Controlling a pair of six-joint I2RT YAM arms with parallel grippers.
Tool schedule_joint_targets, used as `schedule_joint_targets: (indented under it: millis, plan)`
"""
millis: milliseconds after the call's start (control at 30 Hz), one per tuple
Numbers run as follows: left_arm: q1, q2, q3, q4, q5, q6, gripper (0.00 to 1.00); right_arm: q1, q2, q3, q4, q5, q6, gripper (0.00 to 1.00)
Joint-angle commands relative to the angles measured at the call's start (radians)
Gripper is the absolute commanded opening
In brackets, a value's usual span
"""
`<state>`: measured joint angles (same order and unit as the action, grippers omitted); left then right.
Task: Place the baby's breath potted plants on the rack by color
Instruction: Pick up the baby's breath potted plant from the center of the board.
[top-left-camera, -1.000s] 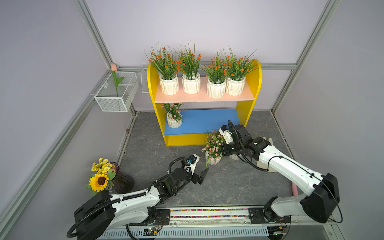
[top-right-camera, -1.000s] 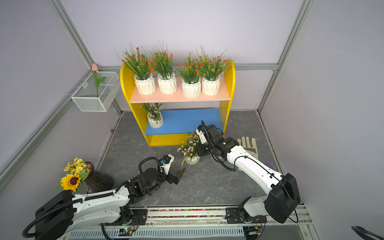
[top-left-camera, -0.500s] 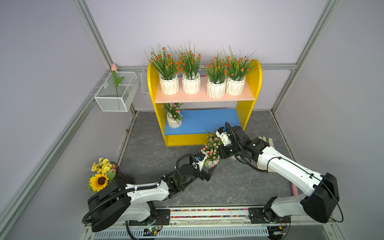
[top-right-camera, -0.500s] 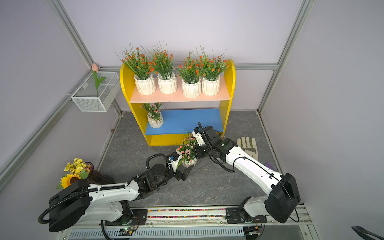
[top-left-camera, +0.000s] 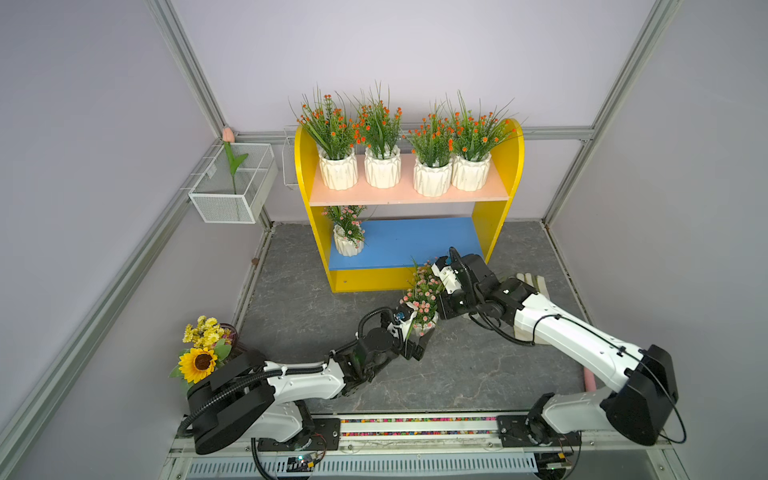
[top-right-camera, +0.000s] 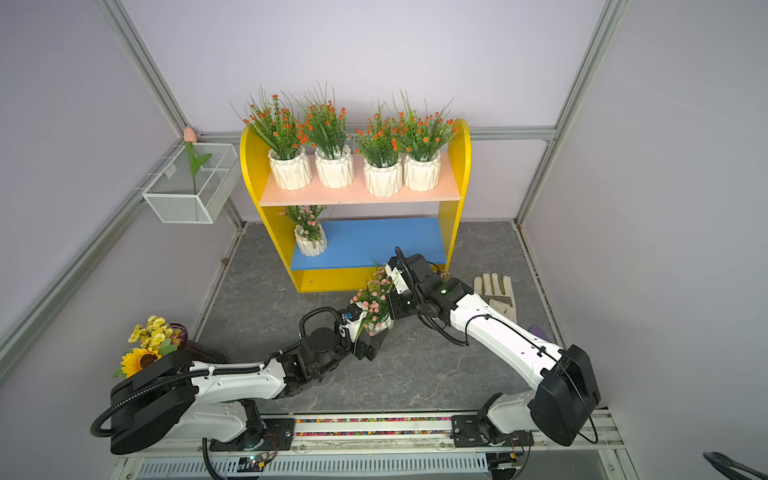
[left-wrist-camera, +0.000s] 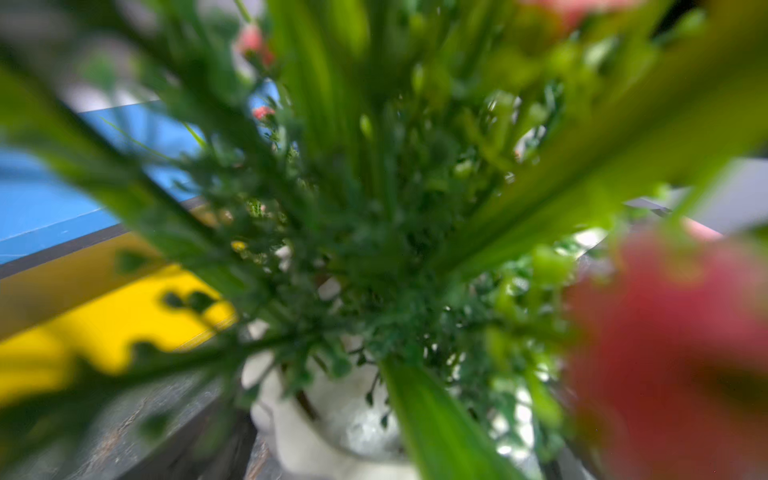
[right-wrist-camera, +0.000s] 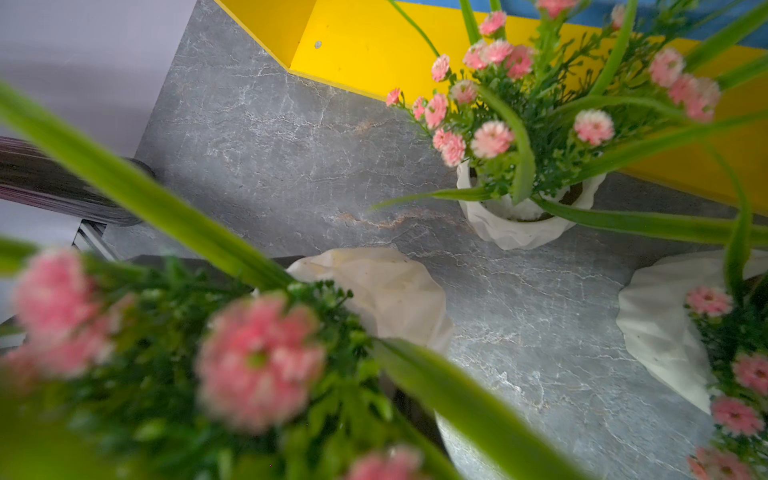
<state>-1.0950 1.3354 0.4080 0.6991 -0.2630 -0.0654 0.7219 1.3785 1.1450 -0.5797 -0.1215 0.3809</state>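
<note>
Your left gripper (top-left-camera: 411, 334) stands spread wide at the white ribbed pot of a pink-flowered baby's breath plant (top-left-camera: 423, 303), near the middle of the grey marbled tabletop (top-left-camera: 291, 316), just in front of the yellow two-level wooden rack (top-left-camera: 513, 166). Your right gripper (top-left-camera: 439, 308) is closed amid its sprigs; a grip you can't confirm. Four orange-flowered plants (top-left-camera: 432, 137) line the salmon upper board (top-left-camera: 407, 195)

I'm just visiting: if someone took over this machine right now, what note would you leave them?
Left gripper: open, at the pot of the front pink plant before the rack.
Right gripper: shut among its sprigs; any grip is hidden.
Done: four orange plants on the upper board, the shelved pink plant on the blue board.
Left: the front pink plant and two more pink plants near it go on the blue board.
</note>
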Motion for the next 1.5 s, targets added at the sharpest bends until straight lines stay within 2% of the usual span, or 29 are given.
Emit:
schedule_joint_targets:
  millis: [0,300,833,933,1167,1467]
  plan:
    - [-0.023,0.019,0.048,0.058,0.006,0.013,0.99,0.031,-0.032,-0.012,0.141,-0.136,0.048,0.08]
    - [-0.048,0.054,0.067,0.066,-0.099,0.022,0.99,0.036,-0.064,-0.057,0.168,-0.132,0.091,0.07]
    - [-0.068,0.102,0.093,0.079,-0.161,0.014,0.99,0.043,-0.114,-0.124,0.232,-0.148,0.167,0.07]
    - [-0.069,0.102,0.091,0.079,-0.166,0.016,0.92,0.046,-0.125,-0.137,0.24,-0.148,0.177,0.07]
    - [-0.07,0.089,0.087,0.074,-0.163,0.027,0.68,0.048,-0.127,-0.145,0.239,-0.14,0.174,0.08]
    - [-0.071,0.085,0.084,0.05,-0.173,0.015,0.54,0.032,-0.116,-0.183,0.262,-0.123,0.174,0.17]
